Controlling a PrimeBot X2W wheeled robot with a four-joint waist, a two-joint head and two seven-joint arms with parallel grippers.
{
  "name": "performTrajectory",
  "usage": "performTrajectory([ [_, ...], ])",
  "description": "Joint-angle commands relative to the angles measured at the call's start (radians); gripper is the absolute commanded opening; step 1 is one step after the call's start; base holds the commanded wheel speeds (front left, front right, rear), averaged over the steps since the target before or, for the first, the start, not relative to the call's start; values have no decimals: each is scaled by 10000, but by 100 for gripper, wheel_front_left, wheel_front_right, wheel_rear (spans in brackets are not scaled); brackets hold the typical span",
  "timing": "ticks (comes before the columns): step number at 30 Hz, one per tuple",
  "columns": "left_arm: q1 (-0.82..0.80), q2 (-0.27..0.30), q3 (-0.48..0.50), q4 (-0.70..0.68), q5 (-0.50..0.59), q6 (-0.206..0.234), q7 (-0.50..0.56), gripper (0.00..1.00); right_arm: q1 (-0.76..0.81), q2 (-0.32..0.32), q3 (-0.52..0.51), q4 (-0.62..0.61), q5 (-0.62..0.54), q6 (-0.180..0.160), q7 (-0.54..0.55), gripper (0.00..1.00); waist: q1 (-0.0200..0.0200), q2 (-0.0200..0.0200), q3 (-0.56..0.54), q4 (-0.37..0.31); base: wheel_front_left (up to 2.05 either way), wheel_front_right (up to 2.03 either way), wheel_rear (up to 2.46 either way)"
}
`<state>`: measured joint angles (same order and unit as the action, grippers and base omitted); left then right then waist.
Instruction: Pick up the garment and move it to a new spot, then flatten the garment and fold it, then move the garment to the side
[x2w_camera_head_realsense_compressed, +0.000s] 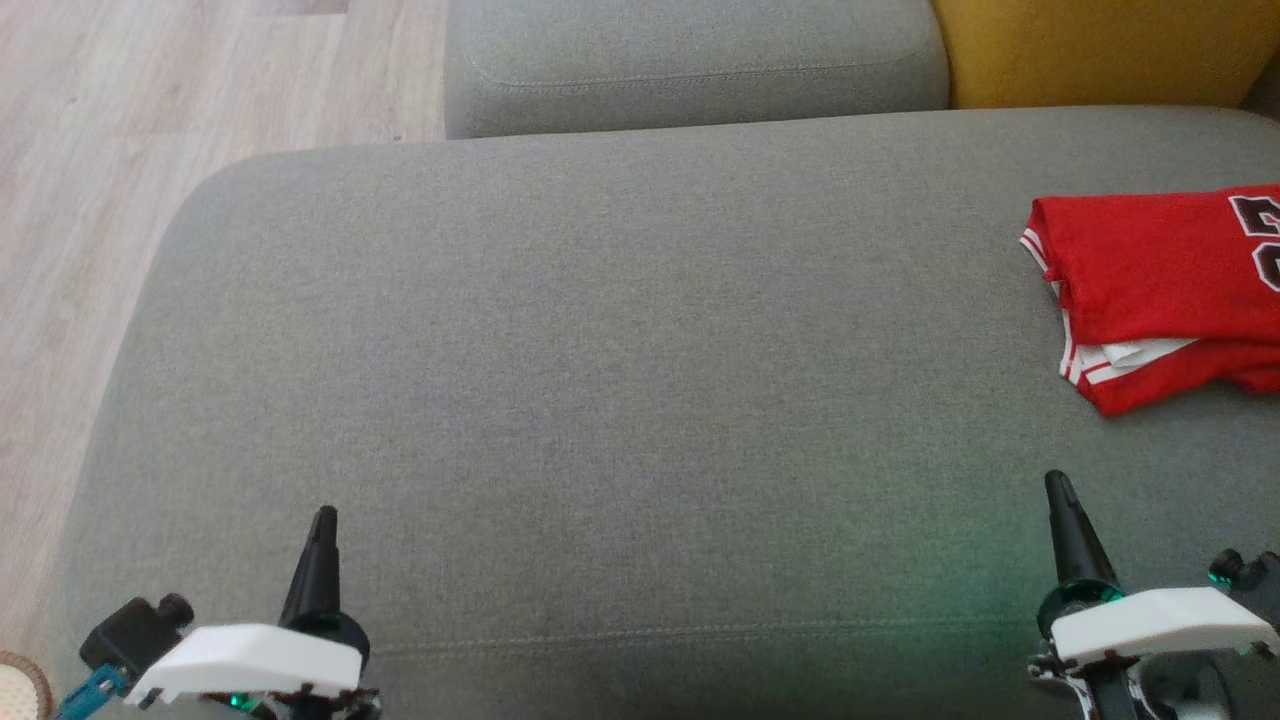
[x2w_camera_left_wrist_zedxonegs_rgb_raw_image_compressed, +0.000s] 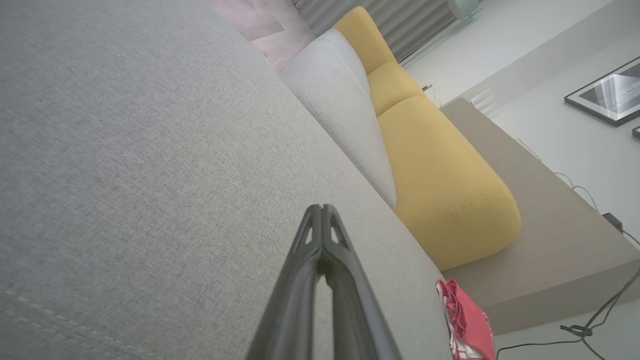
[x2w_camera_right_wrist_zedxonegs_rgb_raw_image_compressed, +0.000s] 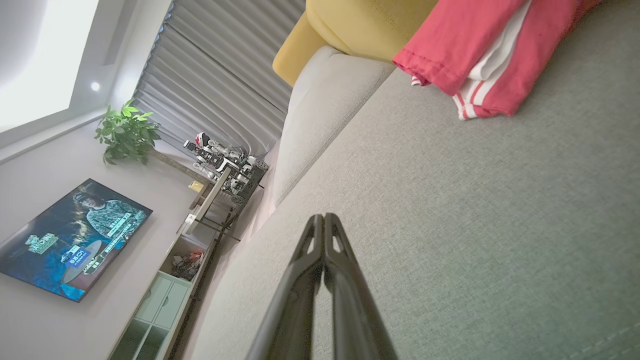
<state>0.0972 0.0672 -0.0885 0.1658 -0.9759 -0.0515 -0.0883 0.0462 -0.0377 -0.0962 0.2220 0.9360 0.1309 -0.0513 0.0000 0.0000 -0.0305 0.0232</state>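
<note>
You are looking at one red fabric garment (x2w_camera_head_realsense_compressed: 1150, 270) with white striped trim and dark lettering. It is lying in folded layers on the far right of the one wide grey woven seat cushion (x2w_camera_head_realsense_compressed: 600, 350) and running past the right edge of the head view. You are working with two grippers, and both are sitting clenched with nothing between their fingers. The left gripper (x2w_camera_head_realsense_compressed: 324, 520) is showing at the lower left of the head view, its two long dark fingers pressing together into a single point over bare grey fabric, well apart from the garment. In the left wrist view that gripper (x2w_camera_left_wrist_zedxonegs_rgb_raw_image_compressed: 322, 210) is pointing along the cushion with both tips meeting, and the garment (x2w_camera_left_wrist_zedxonegs_rgb_raw_image_compressed: 465, 320) is peeking in as a red bunch near the bottom right. The right gripper (x2w_camera_head_realsense_compressed: 1058, 488) is showing at the lower right of the head view, likewise closed tight and empty, sitting nearer the garment but apart from it, with bare cushion lying between them. In the right wrist view its two fingers (x2w_camera_right_wrist_zedxonegs_rgb_raw_image_compressed: 324, 220) are meeting tip to tip, and the garment (x2w_camera_right_wrist_zedxonegs_rgb_raw_image_compressed: 475, 55) is lying at the upper right. Whether either gripper is touching the cushion, I cannot tell. Behind the seat, one grey back cushion (x2w_camera_head_realsense_compressed: 690, 60) is standing with one yellow cushion (x2w_camera_head_realsense_compressed: 1100, 50) just beside it on the right, and pale wooden floor (x2w_camera_head_realsense_compressed: 150, 120) is showing at the left. One wall television (x2w_camera_right_wrist_zedxonegs_rgb_raw_image_compressed: 70, 240) and one green potted plant (x2w_camera_right_wrist_zedxonegs_rgb_raw_image_compressed: 125, 132) are appearing in the right wrist view.
</note>
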Motion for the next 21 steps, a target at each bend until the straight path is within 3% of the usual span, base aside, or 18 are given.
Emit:
performTrajectory([
  [1,-573,183,277,-255,-291,-89,83,0,-628,-81,61,-285,306,0,102,0,0,0,8,-5,0,0,0],
  [21,-1114,184,749,131,-2720,-354,662,0,-972,-98,-29,-92,2724,-1,684,0,0,0,131,-91,0,0,0],
])
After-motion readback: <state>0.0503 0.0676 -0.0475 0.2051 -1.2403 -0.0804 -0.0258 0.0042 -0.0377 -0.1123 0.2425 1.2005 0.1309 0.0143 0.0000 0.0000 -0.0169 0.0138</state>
